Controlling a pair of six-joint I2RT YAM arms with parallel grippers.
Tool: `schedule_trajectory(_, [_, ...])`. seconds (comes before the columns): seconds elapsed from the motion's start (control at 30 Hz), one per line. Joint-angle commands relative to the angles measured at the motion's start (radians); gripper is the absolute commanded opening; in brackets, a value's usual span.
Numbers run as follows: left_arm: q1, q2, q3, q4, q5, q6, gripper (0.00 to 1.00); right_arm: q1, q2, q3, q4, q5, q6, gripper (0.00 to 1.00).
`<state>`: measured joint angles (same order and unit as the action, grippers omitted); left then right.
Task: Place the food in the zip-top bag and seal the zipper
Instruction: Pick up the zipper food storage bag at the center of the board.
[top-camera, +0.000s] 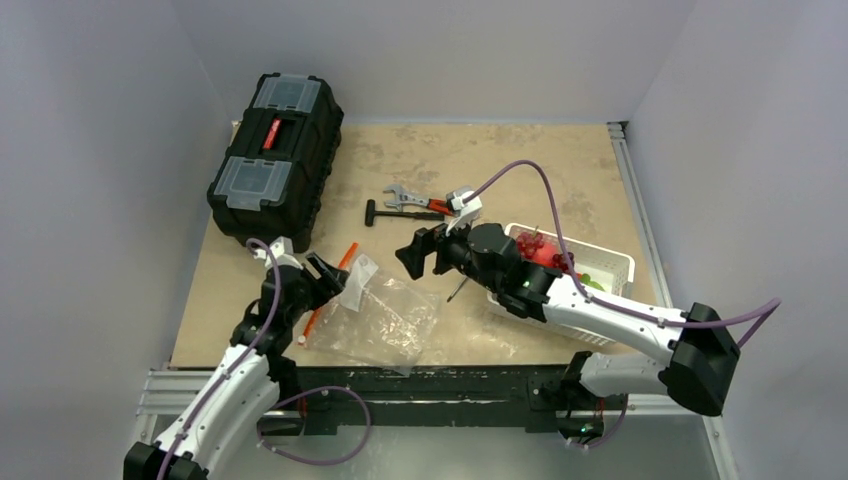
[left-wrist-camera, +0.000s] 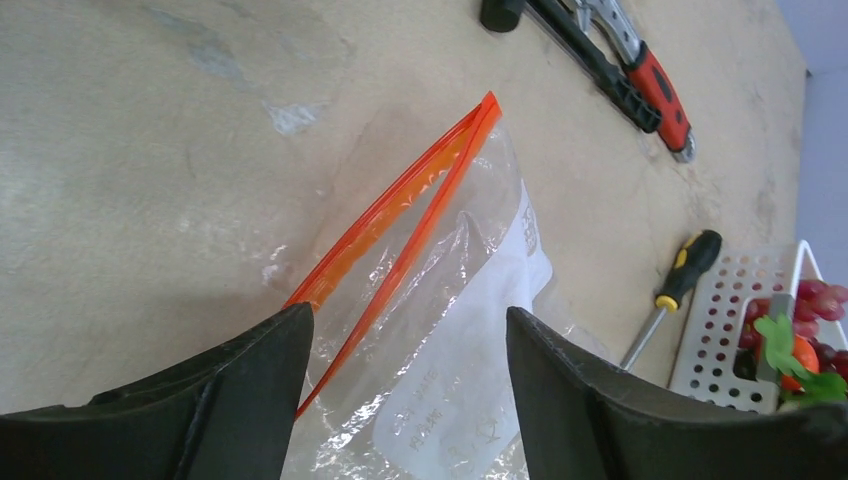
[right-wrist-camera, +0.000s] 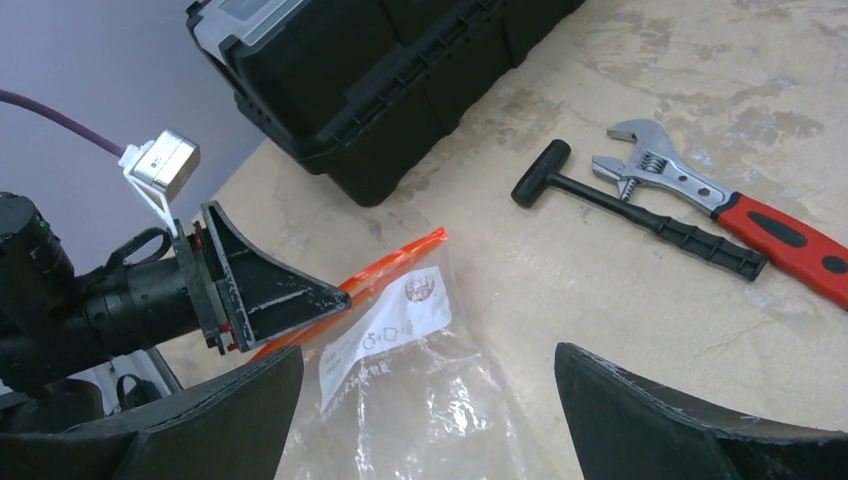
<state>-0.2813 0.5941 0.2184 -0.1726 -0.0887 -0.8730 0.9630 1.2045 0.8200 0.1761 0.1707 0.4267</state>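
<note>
The bench (top-camera: 560, 160) carries a black toolbox (top-camera: 277, 155) at its far left corner. The left arm (top-camera: 235, 380) reaches in from the near left corner. The left jaws are spread wide over the left end of the bag (top-camera: 385, 320) and grip nothing. The right arm (top-camera: 600, 320) comes in from the near right corner toward the middle. The right jaws are likewise wide and empty, above the bag's far side.

A white basket (top-camera: 610, 262) sits by the right edge. The clear bag lies flat by the near edge, left of centre, with nothing in it.

A mallet (top-camera: 385, 212) and a wrench (top-camera: 415, 200) lie side by side mid-bench, and a screwdriver (left-wrist-camera: 675, 285) lies just beside the basket. The food (left-wrist-camera: 800, 340), grapes and greens among it, is in the basket. The zipper (left-wrist-camera: 400, 205) runs along the bag's left edge, its two strips parted.
</note>
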Motion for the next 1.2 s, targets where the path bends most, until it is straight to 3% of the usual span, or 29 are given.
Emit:
schedule_trajectory(0.0, [0.005, 0.009, 0.012, 0.041, 0.150, -0.014, 0.66, 0.002, 0.026, 0.014, 0.061, -0.044, 0.003, 0.99])
schedule_trajectory(0.3, [0.005, 0.217, 0.052, 0.137, 0.326, 0.020, 0.59, 0.002, 0.016, 0.000, 0.057, -0.037, 0.012, 0.99])
schedule_trajectory(0.47, [0.005, 0.261, 0.044, 0.234, 0.434, 0.017, 0.32, 0.002, 0.009, -0.004, 0.050, -0.030, 0.012, 0.99])
schedule_trajectory(0.6, [0.005, 0.182, 0.070, 0.178, 0.437, 0.021, 0.15, 0.002, 0.017, -0.002, 0.044, -0.029, 0.015, 0.99])
schedule_trajectory(0.73, [0.005, 0.052, 0.163, -0.019, 0.384, 0.071, 0.05, 0.002, 0.042, 0.017, 0.018, -0.014, 0.034, 0.99])
schedule_trajectory(0.93, [0.004, -0.116, 0.413, -0.354, 0.199, 0.219, 0.00, 0.001, 0.083, 0.064, -0.041, 0.010, 0.069, 0.99])
schedule_trajectory(1.17, [0.004, -0.064, 0.795, -0.743, 0.001, 0.434, 0.00, 0.003, 0.094, 0.075, -0.055, 0.047, 0.114, 0.99])
